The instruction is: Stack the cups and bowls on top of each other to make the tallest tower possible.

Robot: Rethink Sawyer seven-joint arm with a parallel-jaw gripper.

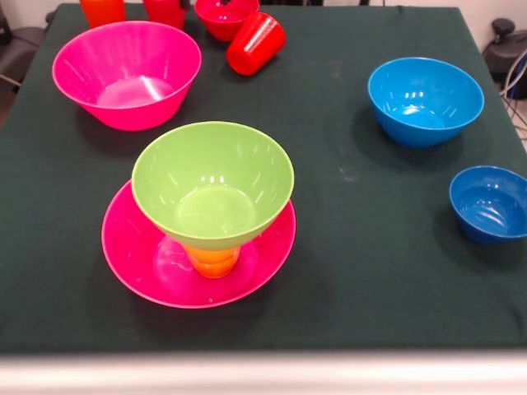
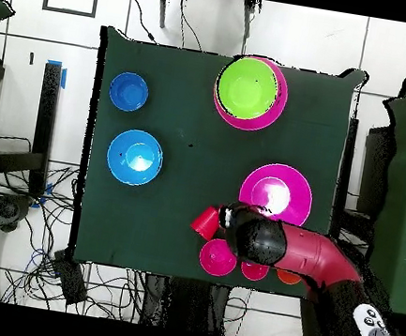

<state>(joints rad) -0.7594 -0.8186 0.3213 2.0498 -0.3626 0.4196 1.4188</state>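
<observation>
Overhead, the red arm [image 2: 312, 255] reaches in from the base side, bent across the table's [image 2: 173, 199] near edge, its black wrist over a tipped red cup [image 2: 205, 222]; whether the gripper [image 2: 229, 220] is open or closed cannot be told. Tower so far: green bowl [image 1: 212, 183] on a yellow-orange cup [image 1: 212, 261] in a shallow pink bowl [image 1: 140, 255]. Deep pink bowl [image 1: 126, 72], light blue bowl [image 1: 425, 100] and small dark blue bowl [image 1: 489, 203] stand apart.

Tower [image 1: 206, 222]: green bowl [image 1: 212, 183] upright on a yellow cup [image 1: 212, 260] standing in a shallow pink bowl [image 1: 148, 263]. A second pink bowl [image 1: 126, 72], light blue bowl [image 1: 425, 100] and dark blue bowl [image 1: 490, 203] sit apart, upright. A red cup [image 1: 256, 43] lies tipped beside a small red bowl [image 1: 226, 16].
</observation>
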